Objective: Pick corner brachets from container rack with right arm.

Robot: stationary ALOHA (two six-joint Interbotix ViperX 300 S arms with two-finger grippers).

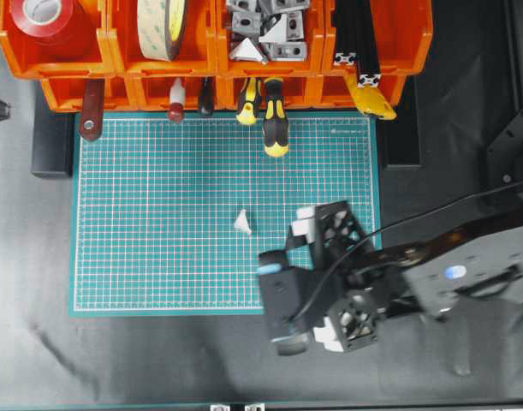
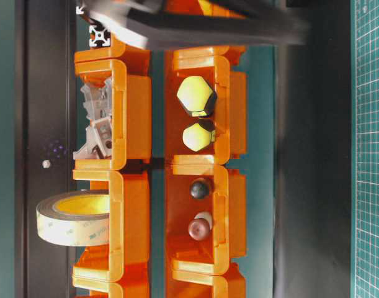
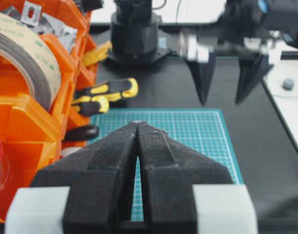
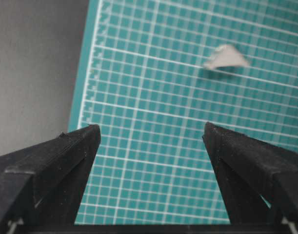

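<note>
You see one small silver-grey corner brachet (image 1: 242, 223), triangular-sided, lying alone on the green mat (image 1: 158, 214), well apart from the others heaped in the orange container rack (image 1: 398, 38), just beyond your right gripper (image 4: 151, 141), whose black fingers spread wide and hold nothing.

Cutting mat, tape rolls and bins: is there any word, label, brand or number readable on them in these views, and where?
None can be read.
Green cutting mat: small pale print near its far right corner, too small to read.
Beige tape roll: faint repeated print on its liner, blurred.
Red tape roll: no visible text.
Orange container rack: no labels visible.
</note>
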